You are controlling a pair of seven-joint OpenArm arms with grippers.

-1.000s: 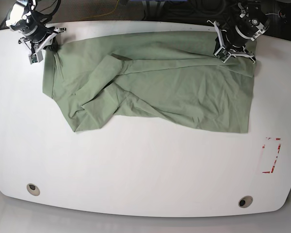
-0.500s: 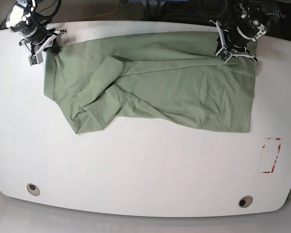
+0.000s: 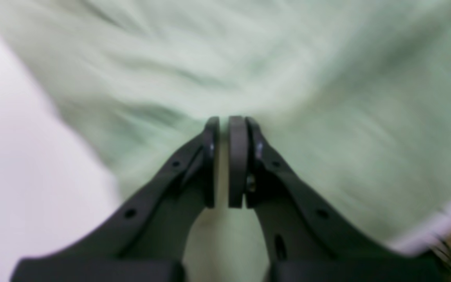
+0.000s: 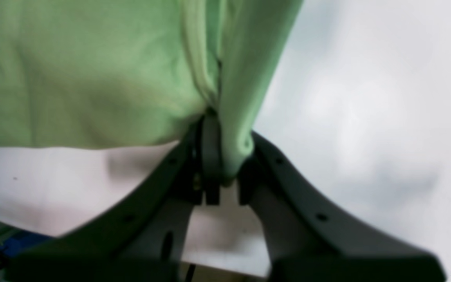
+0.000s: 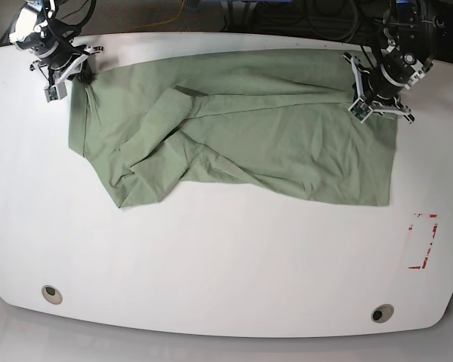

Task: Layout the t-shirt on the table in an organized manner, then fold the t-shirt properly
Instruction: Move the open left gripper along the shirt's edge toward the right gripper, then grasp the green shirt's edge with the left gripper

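At the far edge of the table [image 5: 226,256], the t-shirt [image 5: 287,143] lies stretched between the two grippers, the right one holding one of its far corners. The right gripper [image 4: 219,172] has its jaws pinched on a bunched fold of the green cloth, which hangs away from its fingertips with bare white tabletop beside it. The left gripper [image 3: 227,160] has its pads drawn nearly together with only a thin gap; pale cloth shows in that gap and fans out just beyond the tips, but it appears to be empty above the fabric, though that view is blurred. As for progress, the laying-out is under way but not finished: the stretch of shirt nearest the left gripper lies fairly flat, while the part below the right gripper is rumpled, with a flap of cloth folded back over the body and deep creases running toward the near hem. The shirt still needs pulling taut and smoothing so the sleeves and hem lie square. No proper fold has been made yet, so the whole folding stage remains.
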